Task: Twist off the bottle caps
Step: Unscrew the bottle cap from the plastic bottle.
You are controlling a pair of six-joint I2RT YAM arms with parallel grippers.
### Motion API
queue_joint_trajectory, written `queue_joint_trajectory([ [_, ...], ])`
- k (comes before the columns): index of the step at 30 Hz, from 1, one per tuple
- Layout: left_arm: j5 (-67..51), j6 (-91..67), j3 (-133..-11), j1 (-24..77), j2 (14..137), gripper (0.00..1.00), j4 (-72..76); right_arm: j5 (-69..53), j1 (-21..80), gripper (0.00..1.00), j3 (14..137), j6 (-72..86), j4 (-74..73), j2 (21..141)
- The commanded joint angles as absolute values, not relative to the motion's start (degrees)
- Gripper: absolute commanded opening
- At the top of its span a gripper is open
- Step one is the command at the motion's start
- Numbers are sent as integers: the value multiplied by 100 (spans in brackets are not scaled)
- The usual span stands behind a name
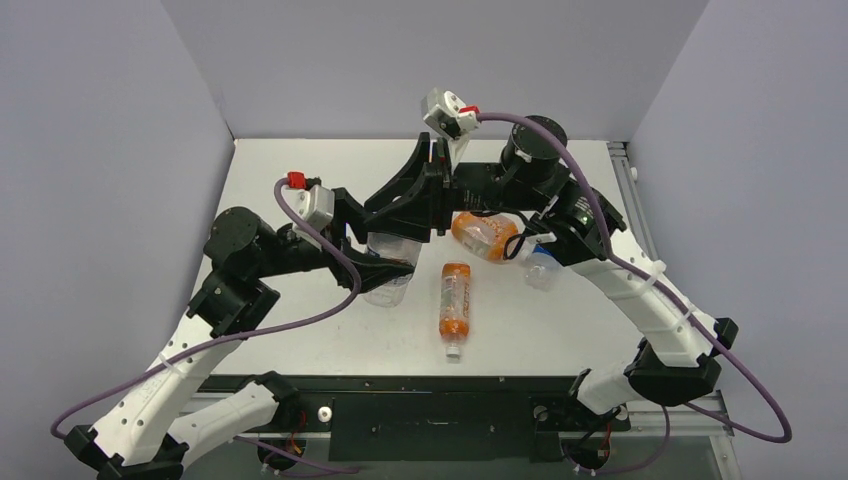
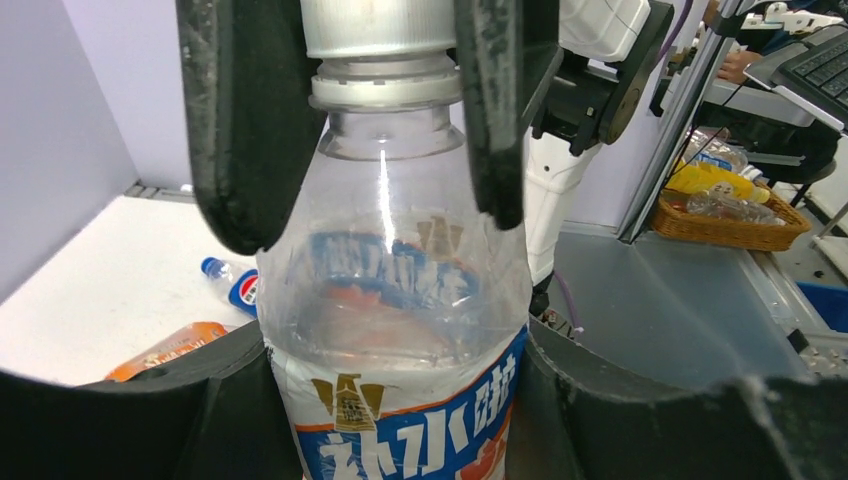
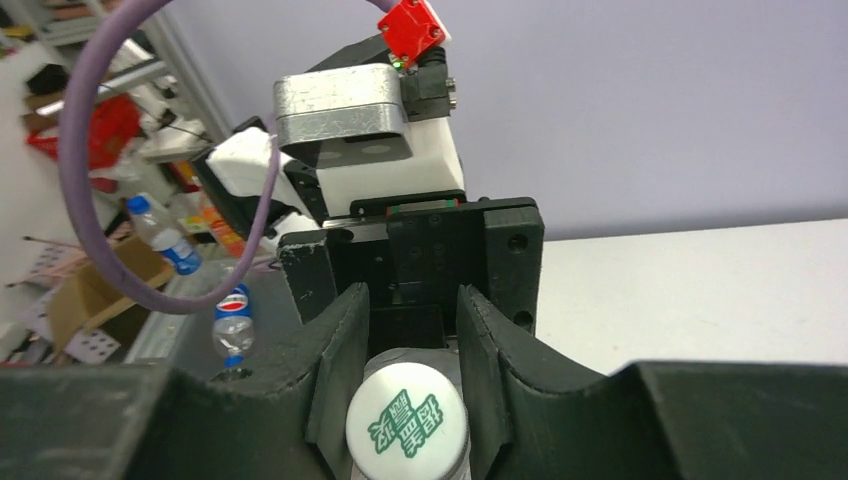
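Observation:
My left gripper (image 1: 388,262) (image 2: 395,400) is shut on the body of an upright clear bottle (image 1: 390,278) (image 2: 395,300) with a blue-and-white label. The bottle's white cap (image 2: 378,25) (image 3: 407,425) carries a green mark on top. My right gripper (image 1: 405,228) (image 3: 407,400) reaches over from the right and is shut on this cap, one finger (image 2: 245,120) on each side. In the top view the cap is hidden under the right gripper.
A wide orange bottle (image 1: 485,235) (image 2: 165,350) lies right of the grippers. A slim orange bottle (image 1: 455,300) with a white cap (image 1: 453,350) lies in front. A clear Pepsi bottle (image 1: 540,268) (image 2: 240,288) with a blue cap lies under the right arm.

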State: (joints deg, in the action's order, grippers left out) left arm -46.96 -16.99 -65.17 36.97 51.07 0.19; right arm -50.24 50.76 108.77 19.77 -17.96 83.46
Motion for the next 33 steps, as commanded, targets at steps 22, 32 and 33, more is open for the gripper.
queue_joint_trajectory([
  [22, -4816, -1079, -6501, 3630, 4860, 0, -138, -1680, 5887, 81, 11543, 384, -2732, 7883],
  [32, -3423, -545, -6360, 3612, 4802, 0, -88, 214, 6429, 83, 11434, 976, -2812, 7799],
  [33, -3338, -514, -6361, 3612, 4800, 0, -88, 377, 6446, 83, 11533, 1055, -2916, 7887],
])
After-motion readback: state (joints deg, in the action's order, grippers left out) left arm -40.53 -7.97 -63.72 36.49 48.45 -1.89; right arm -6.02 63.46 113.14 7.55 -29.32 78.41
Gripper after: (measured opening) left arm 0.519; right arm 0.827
